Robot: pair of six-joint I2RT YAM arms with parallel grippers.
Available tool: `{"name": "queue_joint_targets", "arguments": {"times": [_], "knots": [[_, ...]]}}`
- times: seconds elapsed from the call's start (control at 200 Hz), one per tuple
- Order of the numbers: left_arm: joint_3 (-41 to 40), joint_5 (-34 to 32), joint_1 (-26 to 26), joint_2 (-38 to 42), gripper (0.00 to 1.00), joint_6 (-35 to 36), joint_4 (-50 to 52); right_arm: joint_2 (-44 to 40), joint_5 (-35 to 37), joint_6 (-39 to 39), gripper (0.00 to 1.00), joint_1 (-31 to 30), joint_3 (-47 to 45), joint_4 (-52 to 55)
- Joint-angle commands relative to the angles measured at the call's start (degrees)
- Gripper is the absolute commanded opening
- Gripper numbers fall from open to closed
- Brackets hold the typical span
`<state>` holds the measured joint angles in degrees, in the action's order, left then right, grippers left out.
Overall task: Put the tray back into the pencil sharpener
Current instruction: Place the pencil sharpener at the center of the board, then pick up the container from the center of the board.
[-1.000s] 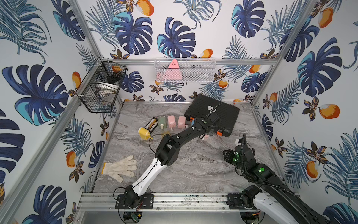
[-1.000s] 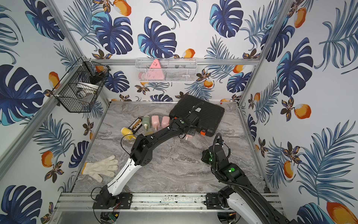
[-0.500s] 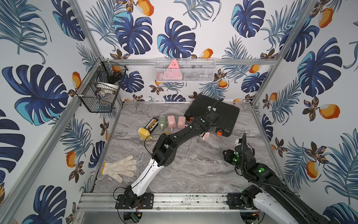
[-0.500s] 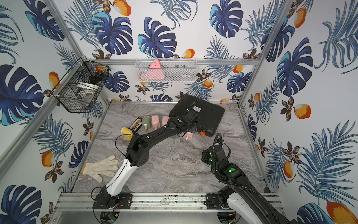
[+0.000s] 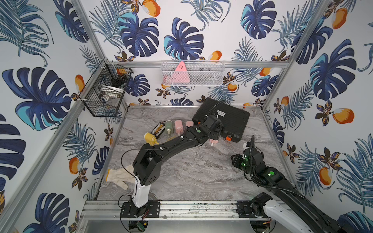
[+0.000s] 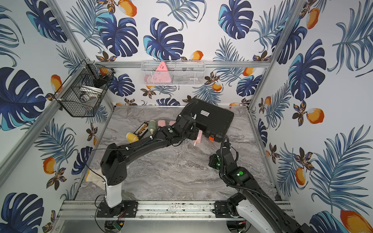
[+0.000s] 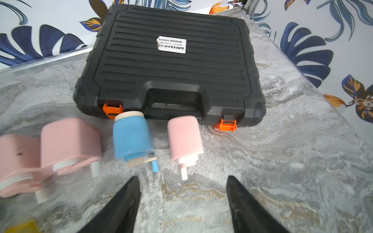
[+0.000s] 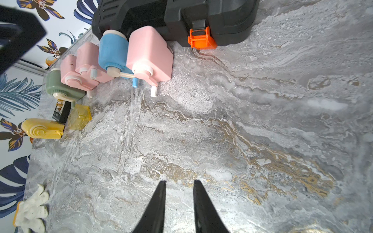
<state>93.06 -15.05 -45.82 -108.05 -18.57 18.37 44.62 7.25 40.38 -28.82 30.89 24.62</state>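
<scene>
Several pencil sharpeners lie in a row in front of a black case. The yellow pencil sharpener (image 8: 43,129) (image 5: 150,138) lies at the left end, with the clear yellow tray (image 8: 79,117) loose on the table beside it. Further along come a green one (image 8: 60,86), two pink ones, a blue one (image 7: 132,137) and a pink one (image 7: 184,139). My left gripper (image 7: 182,178) is open and empty, just short of the blue and pink sharpeners, far from the tray. My right gripper (image 8: 179,181) hovers over bare table with a narrow gap and nothing between its fingers.
The black tool case (image 5: 222,119) with orange latches lies at the back right. A small dark abacus-like box (image 5: 158,129) sits behind the yellow sharpener. A white glove (image 5: 119,175) lies front left. A wire basket (image 5: 105,90) hangs on the left wall and a white mesh basket (image 5: 192,72) on the back wall.
My left arm's elbow has swung left and nearer the front, and its wrist has drawn back slightly from the pink sharpener, jaws a little wider. The right arm has moved very slightly toward the back and left.
</scene>
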Motion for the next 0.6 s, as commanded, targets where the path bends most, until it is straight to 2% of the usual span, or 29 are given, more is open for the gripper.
{"name": "queue_joint_targets", "arguments": {"times": [0.0,0.17,0.32,0.596], "knots": [[-6.6,-0.2,0.1,6.0,0.68,4.4,-6.9,2.1,-2.2,-1.8,0.26,-0.2,1.2,-2.1],[-20.0,-1.8,1.7,17.5,0.6,5.7,-12.8,6.2,-4.3,-1.6,0.26,-1.2,2.3,-4.1],[-28.5,-3.8,4.6,26.1,0.54,6.2,-14.0,10.1,-2.5,-1.0,0.26,-5.2,4.0,-5.0],[-36.7,-4.2,12.5,37.6,0.52,2.9,-11.5,21.8,3.0,0.4,0.27,-15.8,10.0,-7.2]]}}
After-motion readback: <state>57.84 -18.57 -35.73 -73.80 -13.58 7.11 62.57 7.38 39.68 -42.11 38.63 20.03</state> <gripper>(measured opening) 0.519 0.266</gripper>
